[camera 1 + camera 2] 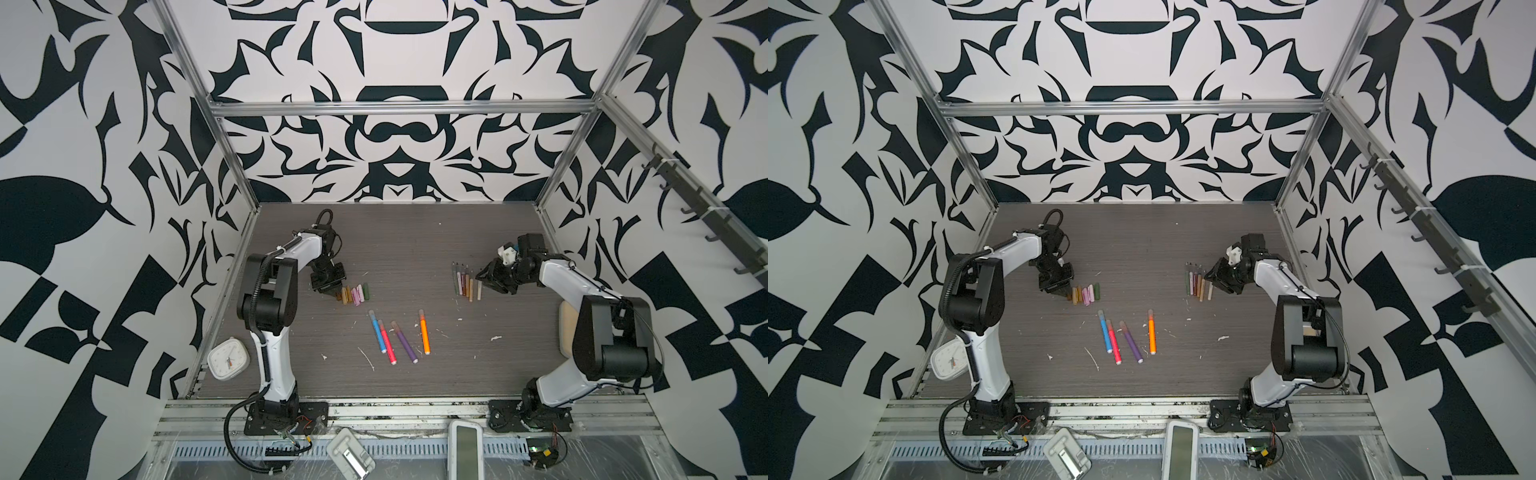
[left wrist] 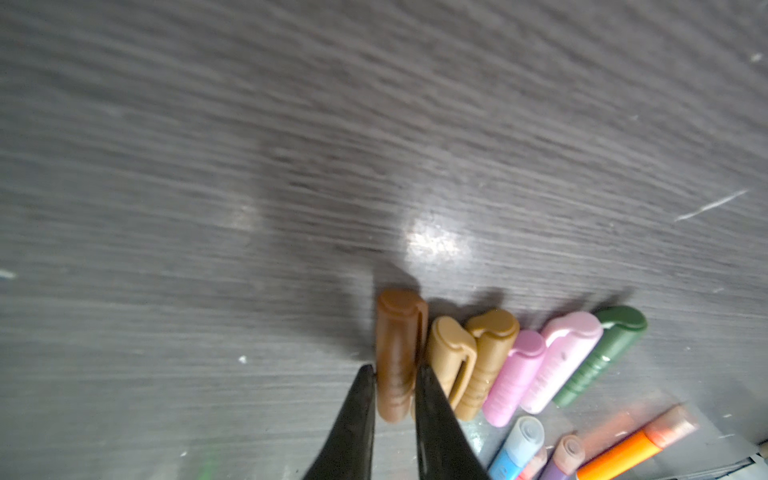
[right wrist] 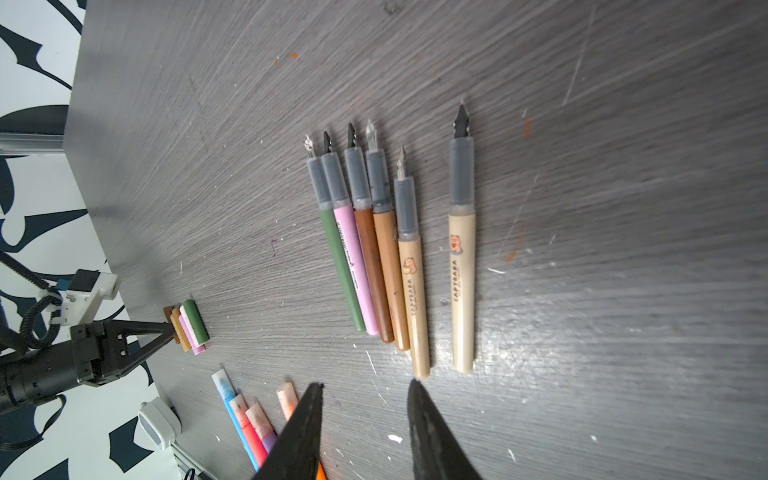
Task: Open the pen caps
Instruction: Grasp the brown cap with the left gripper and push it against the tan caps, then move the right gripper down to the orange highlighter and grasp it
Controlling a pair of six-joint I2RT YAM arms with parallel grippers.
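The brown cap [image 2: 399, 353] lay at the end of the row of loose caps [image 1: 353, 294], on the left gripper's side, touching the gold cap [image 2: 451, 357] next to it. We found the left gripper [image 2: 395, 368] pinching it, its two fingers [image 2: 353, 415] pressed one on each flank near the open end. The cap's long axis ran in line with the fingers, so we judged that a plain spreading and a straight draw back along that axis would leave it lying there without knocking its neighbours.

Outward from there, four capped pens lay in the middle of the surface [image 1: 415, 249], nearer its front edge than either row: the blue pen [image 1: 378, 336], the pink-red pen [image 1: 387, 343], the purple pen [image 1: 404, 341] and the orange pen [image 1: 424, 332]. They lay roughly parallel, with their translucent caps [image 1: 372, 314] pointing to the far edge. We reckoned the blue one nearer the left gripper and the orange one somewhat nearer the right.

The right gripper [image 3: 365, 382] hovered with fingers spread and nothing between them, just beside the butt of a beige pen [image 3: 415, 299] in the row of six uncapped pens [image 1: 465, 282]
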